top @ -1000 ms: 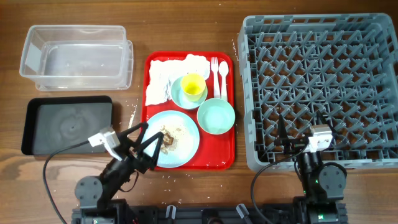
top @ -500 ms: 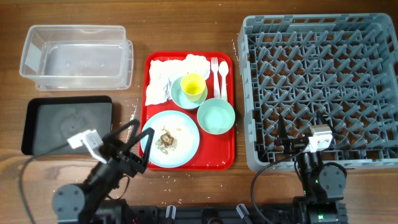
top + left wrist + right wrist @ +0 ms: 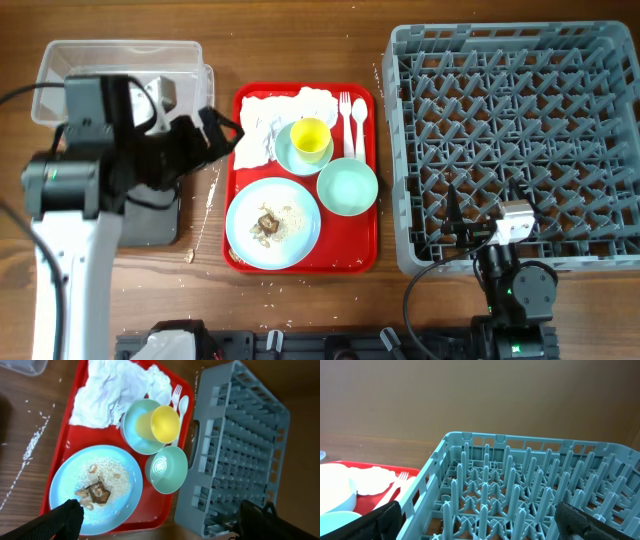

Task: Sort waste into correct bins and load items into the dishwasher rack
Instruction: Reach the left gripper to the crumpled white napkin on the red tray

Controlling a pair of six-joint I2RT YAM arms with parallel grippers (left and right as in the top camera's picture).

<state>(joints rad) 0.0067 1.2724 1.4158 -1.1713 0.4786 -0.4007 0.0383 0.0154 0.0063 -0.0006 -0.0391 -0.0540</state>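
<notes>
Zero items are sitting in the dishwasher rack (image 3: 515,145), and both bins, the clear tub (image 3: 120,52) and the black tray (image 3: 155,222), are showing nothing in the parts I can see, so I'm reading this as the very start. Everything is lying on the red tray (image 3: 368,255): crumpled napkins (image 3: 262,125) at the far left corner, yellow cup (image 3: 311,136) standing in the saucer (image 3: 284,155), fork (image 3: 345,110) and spoon (image 3: 359,112) side by side at the far right, aqua bowl (image 3: 347,186) just beside the plate (image 3: 298,232), which is carrying the food scraps (image 3: 268,222) and crumbs. Not seeing any red wrapper. All of it is waiting: waste to bins, six items to rack. Left arm is hanging high over the tub and black tray, left gripper (image 3: 222,133) pointing toward the napkin side of the red tray, jaws standing wide apart, holding nothing; its wrist camera is looking down on the whole red tray. Right gripper (image 3: 487,212) is sitting at the near edge of the rack, aimed across the pegs, jaws apart too, empty. Guessing the napkins are the likely first pick.
</notes>
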